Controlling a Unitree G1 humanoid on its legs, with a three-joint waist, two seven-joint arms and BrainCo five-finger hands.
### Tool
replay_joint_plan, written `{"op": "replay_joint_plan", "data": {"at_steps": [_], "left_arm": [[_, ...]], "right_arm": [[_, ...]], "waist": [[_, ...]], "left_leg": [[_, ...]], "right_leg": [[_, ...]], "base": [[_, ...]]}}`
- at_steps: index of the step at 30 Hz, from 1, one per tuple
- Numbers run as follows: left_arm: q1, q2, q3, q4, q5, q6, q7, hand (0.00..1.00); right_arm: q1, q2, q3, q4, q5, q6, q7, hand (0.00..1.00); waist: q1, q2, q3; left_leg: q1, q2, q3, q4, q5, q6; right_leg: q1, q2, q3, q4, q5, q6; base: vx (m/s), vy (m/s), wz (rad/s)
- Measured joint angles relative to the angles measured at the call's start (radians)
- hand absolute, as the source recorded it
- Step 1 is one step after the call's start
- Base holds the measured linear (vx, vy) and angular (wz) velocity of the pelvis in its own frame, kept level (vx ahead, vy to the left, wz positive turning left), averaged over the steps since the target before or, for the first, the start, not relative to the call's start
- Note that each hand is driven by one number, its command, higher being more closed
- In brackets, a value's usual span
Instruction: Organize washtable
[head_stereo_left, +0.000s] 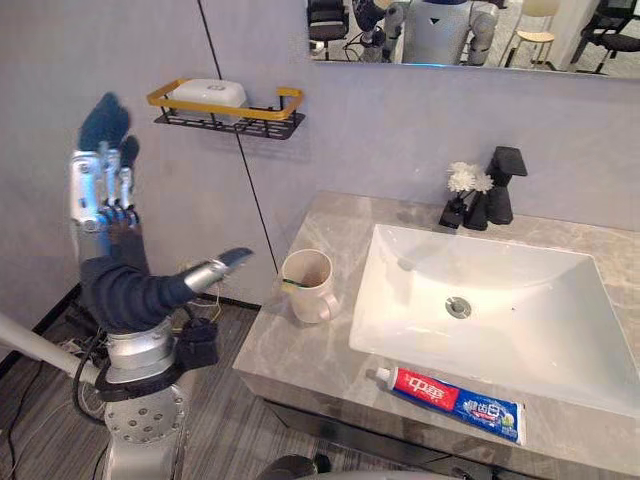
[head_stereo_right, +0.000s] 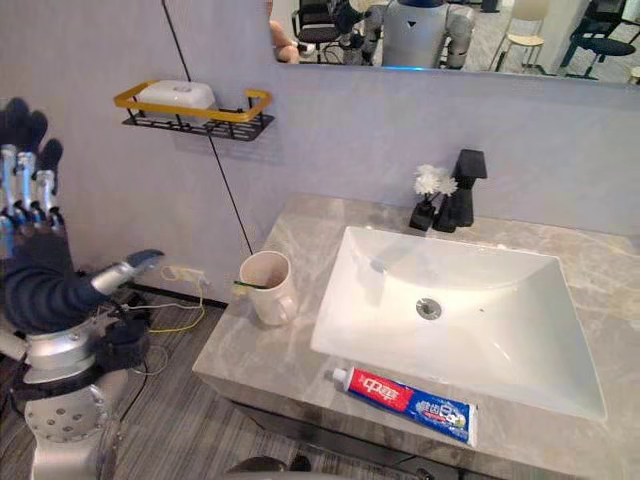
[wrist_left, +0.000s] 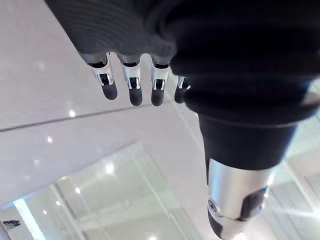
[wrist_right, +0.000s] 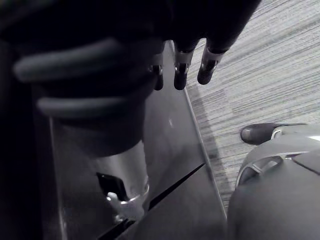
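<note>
- The left hand (head_stereo_left: 105, 195) is raised high beside the wall, off the left end of the tabletop (head_stereo_left: 300, 352), with the forearm upright.
- Its fingers (wrist_left: 134, 86) are straight, side by side and point upward; the thumb (head_stereo_left: 226, 264) juts out sideways toward the tabletop. The hand is spread and holds nothing.
- The right hand (wrist_right: 207, 70) hangs low above the grey striped floor (wrist_right: 270, 75), by a dark cabinet panel; its fingers are relaxed, nearly straight, and hold nothing.
- A cream cup (head_stereo_left: 310, 286) stands on the tabletop near its left edge, just left of the white sink (head_stereo_left: 372, 330).
- A red, white and blue toothpaste tube (head_stereo_left: 455, 398) lies flat along the front edge, before the sink.
- A black faucet (head_stereo_left: 500, 186) and small white flowers (head_stereo_left: 468, 180) stand behind the sink.
- A black-and-gold wall shelf (head_stereo_left: 262, 122) carries a white soap box (head_stereo_left: 208, 93).
</note>
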Motion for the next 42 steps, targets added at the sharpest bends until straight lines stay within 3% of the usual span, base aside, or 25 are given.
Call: {"op": "replay_joint_plan", "data": {"at_steps": [7,12,17,26,32,42], "left_arm": [[-0.105,0.083,-0.24,0.02,0.059,-0.007,-0.092,0.0],[-0.127,0.081,-0.393,0.103,0.059,-0.001,-0.172,0.0],[-0.157,0.079,-0.505,0.213,0.073,0.022,-0.243,0.0],[-0.207,0.083,-0.613,0.333,0.183,0.037,-0.303,0.0],[-0.207,0.09,-0.664,0.381,0.216,0.037,-0.327,0.0],[-0.181,0.081,-0.718,0.493,0.246,0.051,-0.381,0.0]], "right_arm": [[-0.019,-0.011,0.049,0.055,-0.008,-0.021,0.031,0.0],[-0.034,-0.025,0.061,0.074,-0.008,-0.021,0.036,0.0],[-0.038,-0.024,0.065,0.073,-0.009,-0.021,0.037,0.0],[-0.03,-0.022,0.059,0.073,-0.01,-0.021,0.038,0.0],[-0.03,-0.019,0.056,0.073,-0.01,-0.021,0.038,0.0],[-0.033,-0.019,0.056,0.072,-0.01,-0.015,0.042,0.0]], "waist": [[-0.005,-0.015,-0.01],[-0.008,-0.018,-0.016],[-0.032,-0.019,-0.016],[-0.048,-0.023,-0.014],[-0.053,-0.036,-0.013],[-0.055,-0.036,-0.013]], "left_leg": [[0.028,0.031,0.007,-0.065,0.028,-0.026],[0.031,0.056,0.023,-0.072,0.04,-0.034],[0.045,0.073,0.03,-0.1,0.047,-0.044],[0.044,0.079,0.049,-0.106,0.047,-0.045],[0.045,0.082,0.055,-0.108,0.047,-0.045],[0.045,0.082,0.055,-0.117,0.047,-0.045]], "right_leg": [[-0.001,0.026,0.023,-0.015,-0.001,-0.014],[-0.016,0.045,0.045,-0.021,0.01,-0.024],[-0.016,0.057,0.06,-0.033,0.013,-0.031],[-0.027,0.065,0.077,-0.032,0.013,-0.032],[-0.031,0.065,0.085,-0.032,0.014,-0.032],[-0.03,0.065,0.088,-0.032,0.014,-0.032]], "base": [[-0.04,-0.048,-0.09],[0.03,-0.042,-0.12],[0.0,-0.027,-0.08],[0.0,-0.002,-0.05],[0.0,0.006,-0.03],[0.0,0.0,0.0]]}}
